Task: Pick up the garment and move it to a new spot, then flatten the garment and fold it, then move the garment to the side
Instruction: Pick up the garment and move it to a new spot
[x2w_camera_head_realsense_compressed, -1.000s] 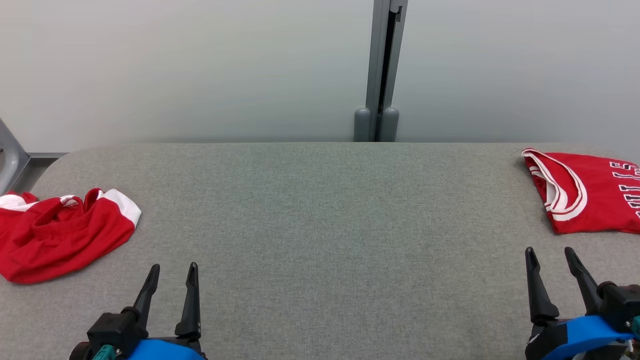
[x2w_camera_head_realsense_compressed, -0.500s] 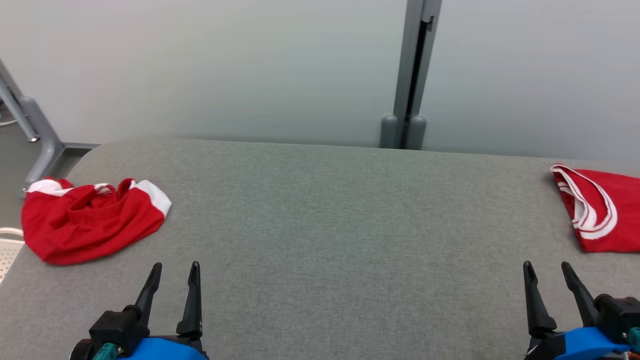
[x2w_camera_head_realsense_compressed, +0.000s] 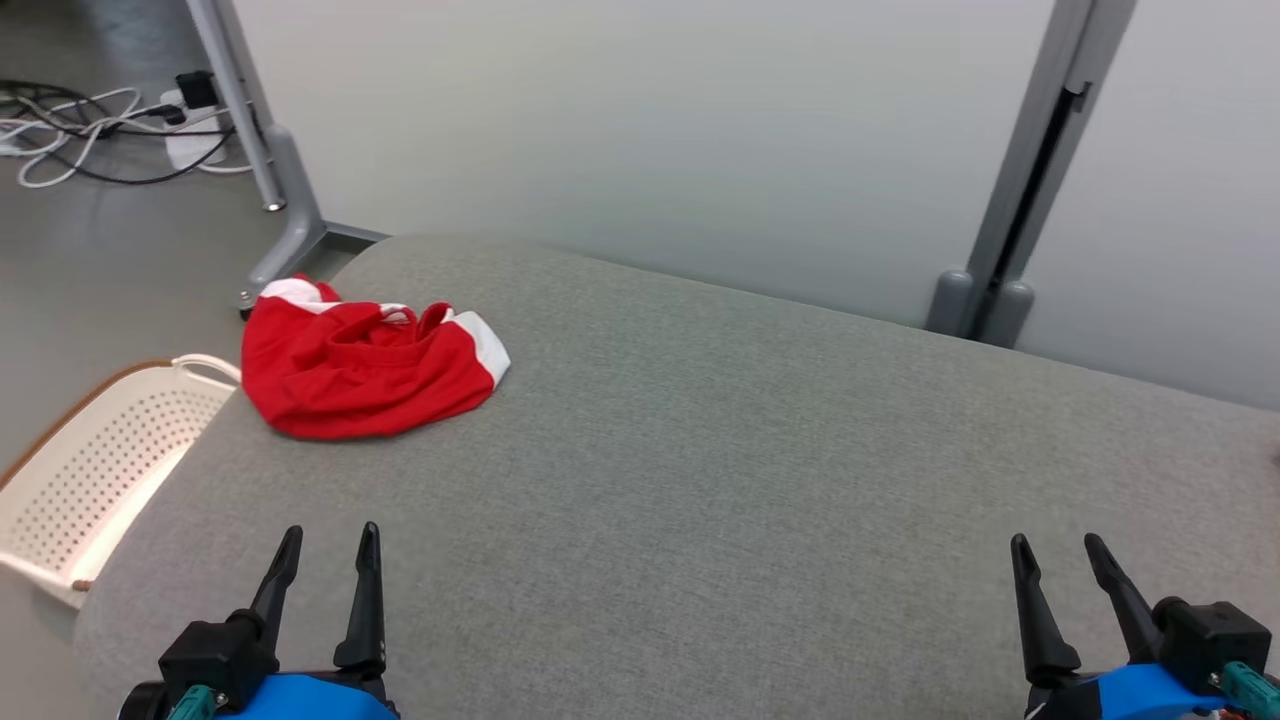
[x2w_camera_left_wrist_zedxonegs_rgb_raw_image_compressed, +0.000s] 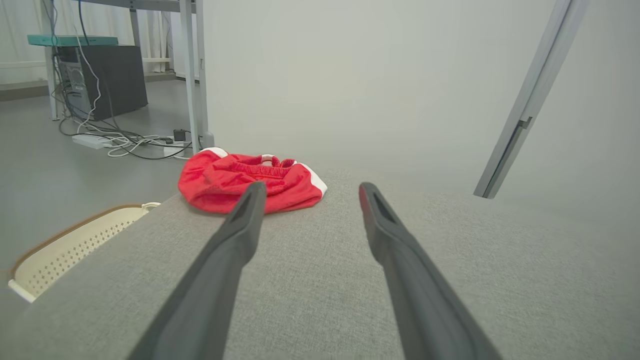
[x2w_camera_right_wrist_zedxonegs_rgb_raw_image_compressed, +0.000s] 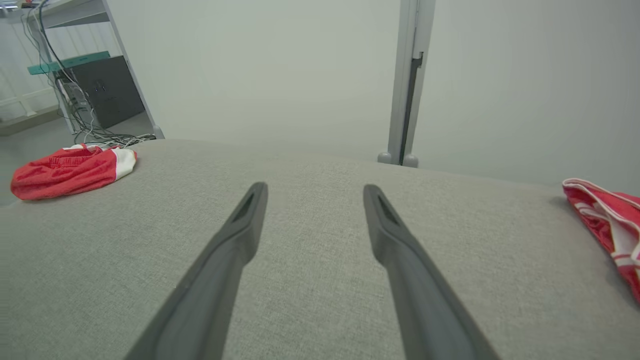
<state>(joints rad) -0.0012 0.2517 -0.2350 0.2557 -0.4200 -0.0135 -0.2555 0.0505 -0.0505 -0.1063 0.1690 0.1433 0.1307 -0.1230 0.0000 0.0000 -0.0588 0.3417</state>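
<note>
Left fingers (x2w_camera_left_wrist_zedxonegs_rgb_raw_image_compressed: 239, 240) parted, garment (x2w_camera_head_realsense_compressed: 365, 375) ahead, basket (x2w_camera_head_realsense_compressed: 95, 470) beside table (x2w_camera_head_realsense_compressed: 750, 450)

The garment (x2w_camera_head_realsense_compressed: 370, 370) lies on the table (x2w_camera_head_realsense_compressed: 700, 450) ahead-left of my left gripper (x2w_camera_head_realsense_compressed: 331, 530), basket (x2w_camera_head_realsense_compressed: 90, 470) off the edge further left, second garment (x2w_camera_right_wrist_zedxonegs_rgb_raw_image_compressed: 607, 220) ahead-right of my right gripper (x2w_camera_head_realsense_compressed: 1055, 540).

This looks like a lab or test room in an office building. A wide grey fabric-covered work table (x2w_camera_head_realsense_compressed: 700, 450) stands against plain pale partition panels (x2w_camera_head_realsense_compressed: 650, 130) joined by a grey metal post (x2w_camera_head_realsense_compressed: 1030, 170). On the smooth grey floor (x2w_camera_head_realsense_compressed: 100, 260) lie tangled black and white cables (x2w_camera_head_realsense_compressed: 80, 130), with a black computer tower (x2w_camera_left_wrist_zedxonegs_rgb_raw_image_compressed: 107, 80) beyond.
</note>
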